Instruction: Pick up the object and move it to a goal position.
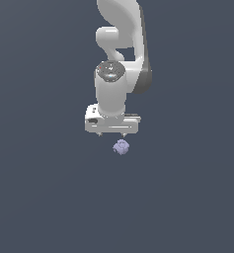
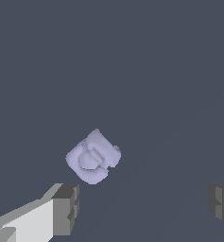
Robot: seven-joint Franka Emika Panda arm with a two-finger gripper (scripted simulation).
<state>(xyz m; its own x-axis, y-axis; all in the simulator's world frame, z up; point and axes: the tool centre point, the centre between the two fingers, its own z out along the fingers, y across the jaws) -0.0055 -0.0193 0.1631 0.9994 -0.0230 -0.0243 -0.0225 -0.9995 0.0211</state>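
The object [image 1: 121, 147] is a tiny pale lavender lumpy blob on the dark grey floor, just below the gripper in the exterior view. In the wrist view the object [image 2: 93, 157] lies ahead of the fingers, nearer to the grey fingertip [image 2: 66, 209] than to the other. My white gripper [image 1: 111, 134] hangs above the floor with its jaws spread wide and nothing between them. Its midpoint in the wrist view [image 2: 144, 208] is off to one side of the blob. The fingertips show only as small nubs in the exterior view.
The white arm [image 1: 121, 44] rises behind the gripper toward the top of the exterior view. The plain dark grey floor [image 1: 39, 188] spreads all around. No goal marker shows.
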